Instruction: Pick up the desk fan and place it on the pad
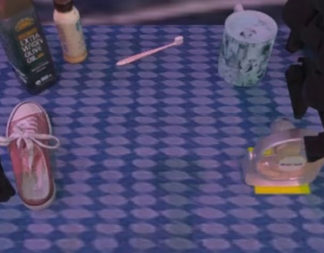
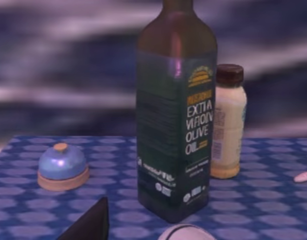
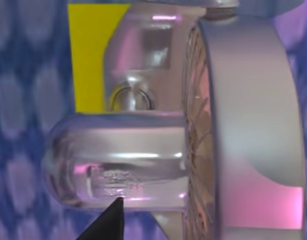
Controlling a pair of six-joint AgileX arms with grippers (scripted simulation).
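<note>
Now the fan (image 1: 280, 161) sits on the yellow pad (image 1: 282, 189) at four o'clock on the counter (image 1: 162, 158). Right hand (image 1: 316, 146) touches it, maybe holding; I cannot tell. Left arm waits at nine o'clock.

Resting on a counter (image 1: 151, 158) patterned in blue and lilac ovals:

- dark olive oil bottle (image 1: 24, 45), upright at far left corner, label reading "olive oil"
- cream bottle with brown cap (image 1: 69, 31), upright just right of olive oil bottle
- pink toothbrush (image 1: 150, 51), lying slantwise near far edge, head towards the right
- speckled teal-white mug (image 1: 247, 48), upright at far right
- pink sneaker with white laces (image 1: 30, 153), lying at left side, toe towards far edge
- blue bell on tan base (image 2: 62, 167), seen only from left wrist, beside olive oil bottle
</note>
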